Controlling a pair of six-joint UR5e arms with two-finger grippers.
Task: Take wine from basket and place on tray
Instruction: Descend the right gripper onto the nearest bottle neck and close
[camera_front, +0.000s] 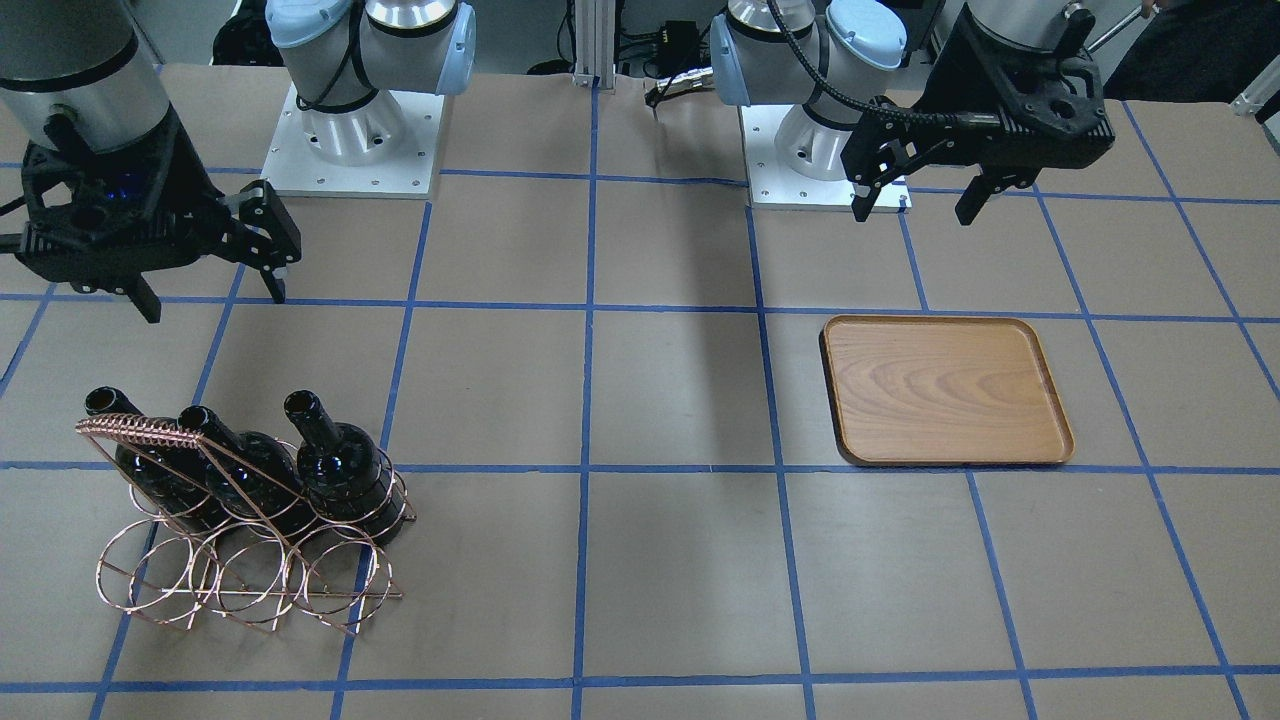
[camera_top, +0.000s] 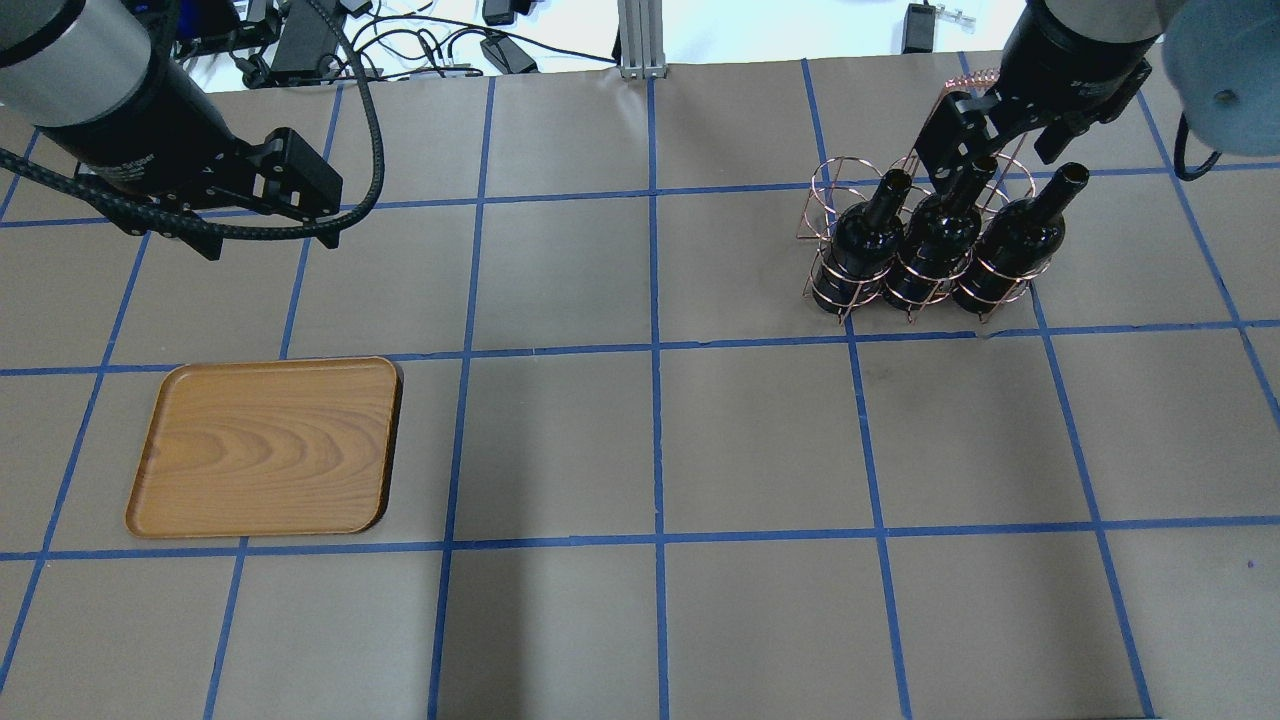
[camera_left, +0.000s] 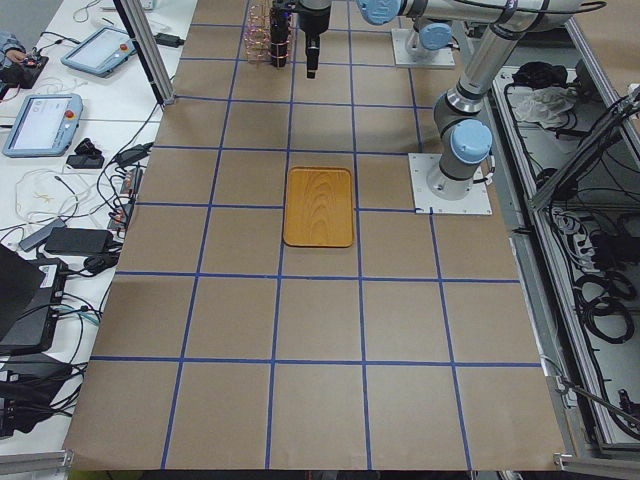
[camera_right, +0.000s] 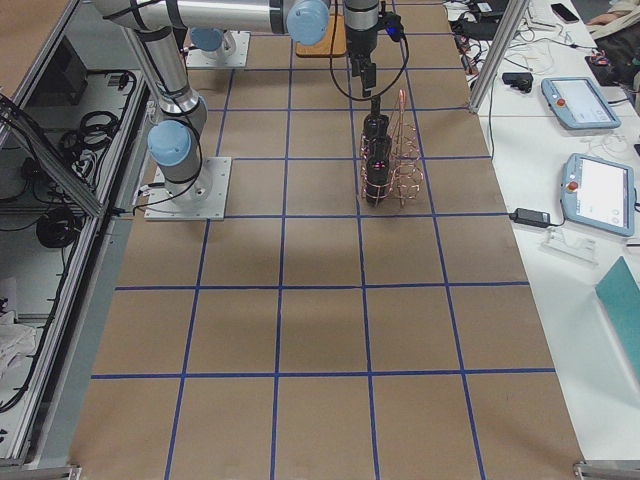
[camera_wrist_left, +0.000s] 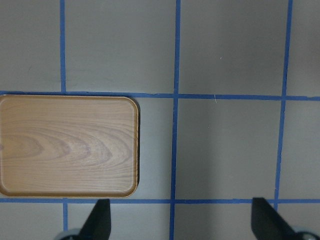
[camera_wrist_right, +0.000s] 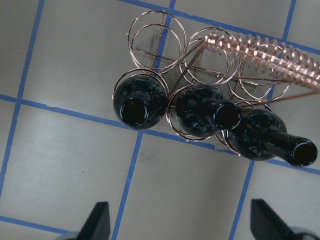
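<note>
Three dark wine bottles stand in the copper wire basket on the table's right side. My right gripper is open and empty. It hovers above the bottles, a little toward the robot's side, and touches nothing. The wooden tray lies empty on the left side. My left gripper is open and empty, raised over the table beyond the tray's edge.
Both arm bases stand at the table's robot side. Blue tape lines grid the brown table top. Tablets and cables lie on a side bench past the table's far edge. A metal post stands at the far edge.
</note>
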